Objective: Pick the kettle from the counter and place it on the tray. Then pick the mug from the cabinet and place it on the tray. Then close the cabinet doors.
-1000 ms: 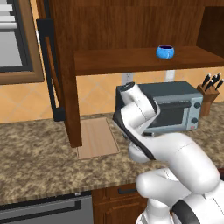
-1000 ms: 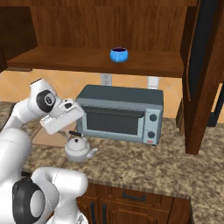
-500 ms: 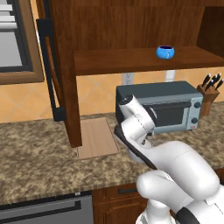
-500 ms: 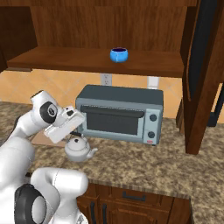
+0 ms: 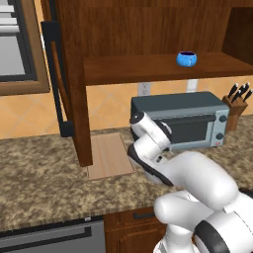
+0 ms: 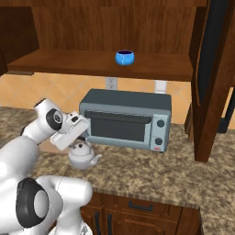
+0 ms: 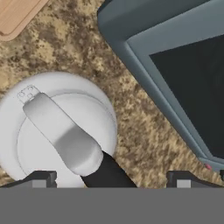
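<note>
A kitchen corner with a speckled brown worktop [image 5: 39, 168] under a dark wooden cabinet [image 5: 148, 29], whose doors stand open; the left door [image 5: 69, 79] hangs at the left of the left base view. Left to right in that view: the tray [image 5: 108, 155] lies flat on the worktop beside the door's lower end, then the white arm, then a grey toaster oven [image 5: 183, 118], with a knife block [image 5: 238, 99] at the right edge. The blue mug [image 5: 187, 59] sits on the cabinet shelf at upper right.

In the right base view the kettle [image 6: 83, 156] stands on the worktop just in front of the toaster oven's left end, directly below the gripper [image 6: 79, 136]. The gripper's jaws are spread wide and hold nothing; in the hand view the kettle's handle [image 7: 63, 133] runs diagonally and lies left of centre between the fingertips [image 7: 41, 178].

Risks, as I judge them: with the handle off-centre and angled across the jaws, a closing could catch only one side and tip or shove the kettle. The toaster oven is near, so a finger might strike its front edge on descent.

Compared with a second ago, the hand has dropped lower toward the kettle; kettle, mug and tray are unmoved.
</note>
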